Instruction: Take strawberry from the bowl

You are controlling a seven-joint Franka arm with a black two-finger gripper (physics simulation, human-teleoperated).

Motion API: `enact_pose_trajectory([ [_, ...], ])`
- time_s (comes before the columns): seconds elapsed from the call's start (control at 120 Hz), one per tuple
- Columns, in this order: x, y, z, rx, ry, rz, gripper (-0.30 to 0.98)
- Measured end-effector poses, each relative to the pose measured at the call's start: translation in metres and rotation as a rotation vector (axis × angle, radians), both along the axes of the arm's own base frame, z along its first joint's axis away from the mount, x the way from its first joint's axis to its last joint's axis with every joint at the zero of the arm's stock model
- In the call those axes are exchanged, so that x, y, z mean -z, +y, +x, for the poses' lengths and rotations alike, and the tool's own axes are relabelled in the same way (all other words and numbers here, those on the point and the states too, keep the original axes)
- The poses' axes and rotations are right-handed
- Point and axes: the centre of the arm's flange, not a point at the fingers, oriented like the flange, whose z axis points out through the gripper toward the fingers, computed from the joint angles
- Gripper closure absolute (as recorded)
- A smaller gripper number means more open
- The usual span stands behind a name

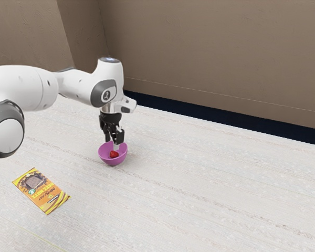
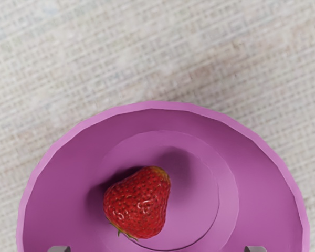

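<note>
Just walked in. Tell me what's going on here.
I'm here to take the strawberry out of the purple bowl. My gripper is right down at the bowl, with its fingers open, and has no grip on the berry. The strawberry lies on the bowl's bottom, off to one side of the middle. A flat packet in yellow and orange lies apart on the table, on the side toward the camera in the exterior view.
</note>
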Motion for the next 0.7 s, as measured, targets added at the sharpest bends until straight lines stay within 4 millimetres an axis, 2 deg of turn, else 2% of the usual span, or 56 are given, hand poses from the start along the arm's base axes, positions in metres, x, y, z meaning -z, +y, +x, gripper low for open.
enact_pose_trajectory([
  [0.142, 0.006, -0.002, 0.001, 0.055, -0.005, -0.001, 0.29],
  [0.383, 0.028, -0.003, -0.003, 0.121, 0.003, -0.011, 0.29],
  [0.7, 0.041, -0.004, -0.007, 0.172, 0.004, -0.020, 0.28],
])
